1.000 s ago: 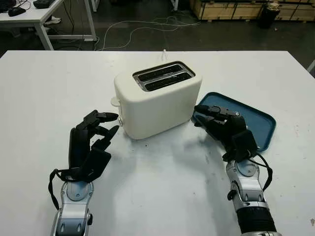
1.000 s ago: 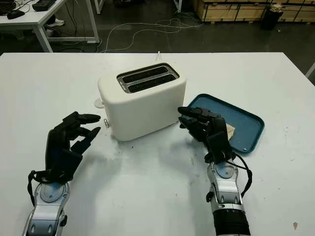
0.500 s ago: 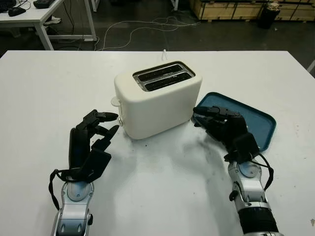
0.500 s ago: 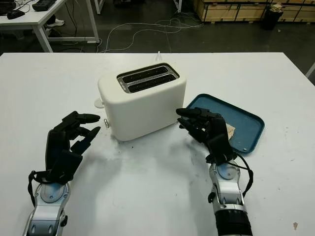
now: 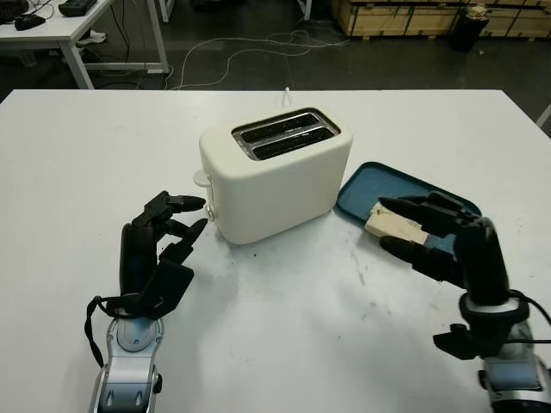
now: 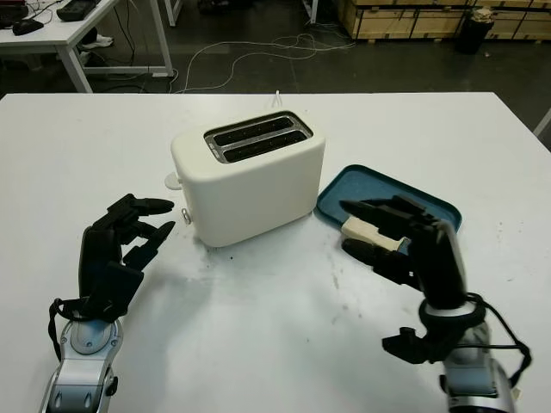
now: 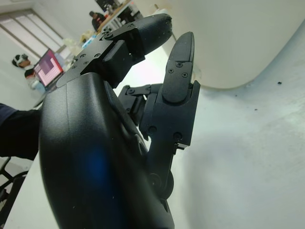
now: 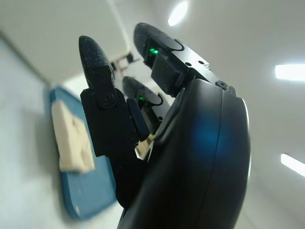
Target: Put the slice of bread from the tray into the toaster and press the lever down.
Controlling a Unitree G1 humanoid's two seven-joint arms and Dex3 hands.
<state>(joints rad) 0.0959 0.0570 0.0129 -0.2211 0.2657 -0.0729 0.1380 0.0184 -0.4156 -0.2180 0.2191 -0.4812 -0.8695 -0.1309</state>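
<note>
The slice of bread (image 5: 394, 225) lies flat in the blue tray (image 5: 376, 181), at the tray's near end. Its long axis runs along the tray's near long edge toward the right hand (image 5: 435, 237). It is pale, cream to light tan, with a squared-off end toward the toaster and a thin crust edge.

The right hand is raised above the bench at the tray's near side, palm turned toward the toaster, holding nothing. Its fingers (image 6: 372, 212) reach out just over the far end of the slice; from the head views they overlap it, but I cannot tell whether they touch it. In the right wrist view the slice (image 8: 70, 138) sits beyond the black fingertips (image 8: 96, 67) with the blue tray (image 8: 90, 191) under it, and a gap seems to show between them.

The toaster (image 5: 274, 176) is cream-white with two slots on top, standing on the white bench (image 5: 284, 327) beyond and left of the right hand, its near corner just beside the tray. Its long axis runs slantwise, the slots following it.

The left hand (image 5: 164, 237) is open and holds nothing, raised over the bench with its fingertips pointing at the toaster's left end, near the small knob there but apart from it.
</note>
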